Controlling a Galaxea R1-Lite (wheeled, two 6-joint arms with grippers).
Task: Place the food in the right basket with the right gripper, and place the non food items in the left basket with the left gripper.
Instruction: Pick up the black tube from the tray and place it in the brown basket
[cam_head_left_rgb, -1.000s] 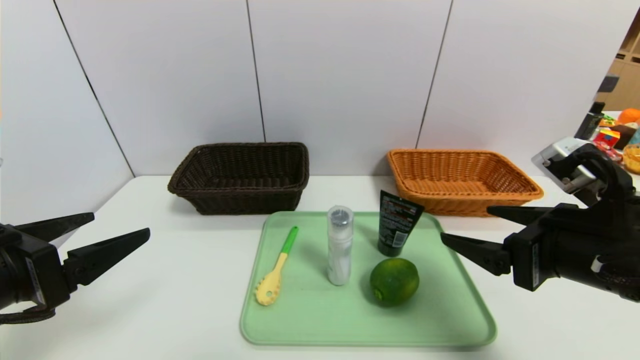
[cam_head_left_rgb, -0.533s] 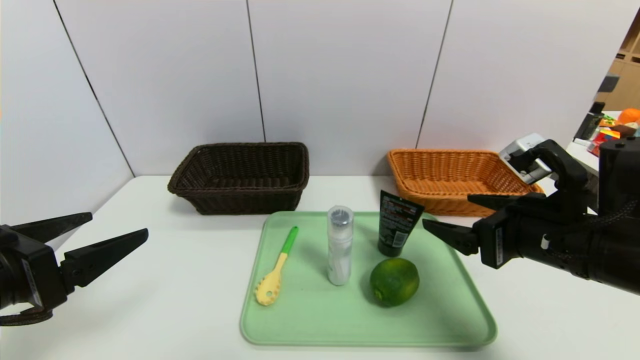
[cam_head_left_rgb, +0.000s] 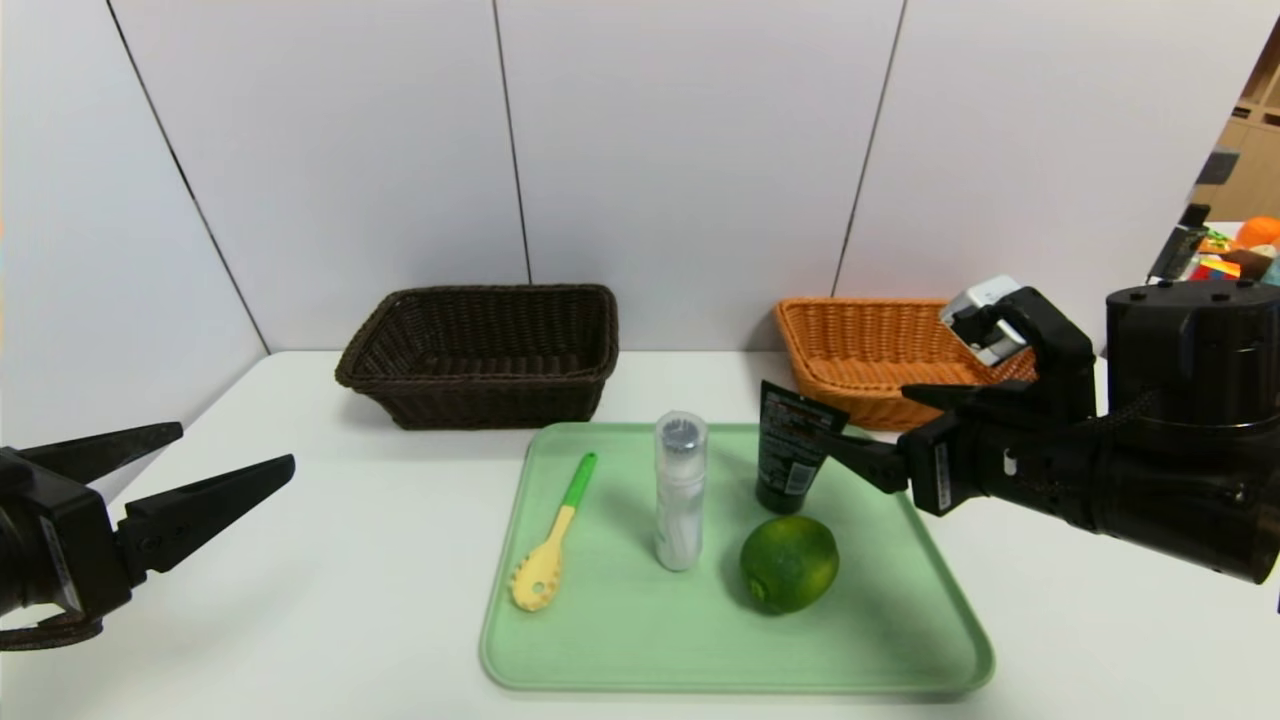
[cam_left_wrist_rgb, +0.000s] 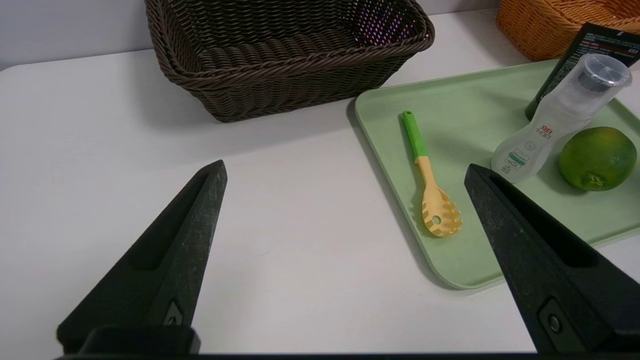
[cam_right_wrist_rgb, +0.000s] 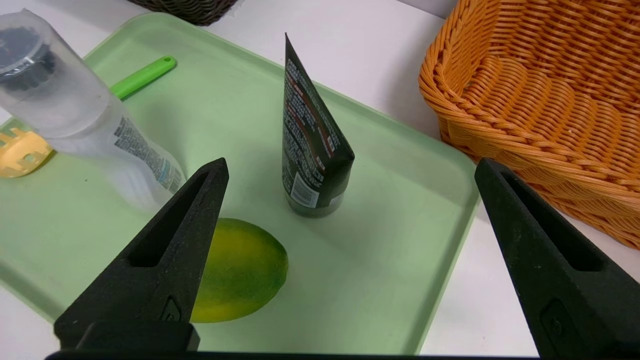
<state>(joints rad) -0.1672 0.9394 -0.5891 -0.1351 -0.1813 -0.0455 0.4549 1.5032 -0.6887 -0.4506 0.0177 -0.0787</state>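
Observation:
A green lime lies on a pale green tray, with a dark tube standing cap-down, an upright clear bottle and a yellow pasta spoon with a green handle. The brown basket sits at the back left and the orange basket at the back right. My right gripper is open above the tray's right edge, beside the tube. In the right wrist view the lime lies near one finger, not between the jaws. My left gripper hangs open over bare table left of the tray.
White wall panels stand close behind both baskets. Another surface with colourful clutter shows at the far right. The tray reaches almost to the table's front edge.
My right gripper has moved left and slightly down, from beside the tray to over its right edge near the tube. The left gripper has stayed put, and nothing on the tray has shifted.

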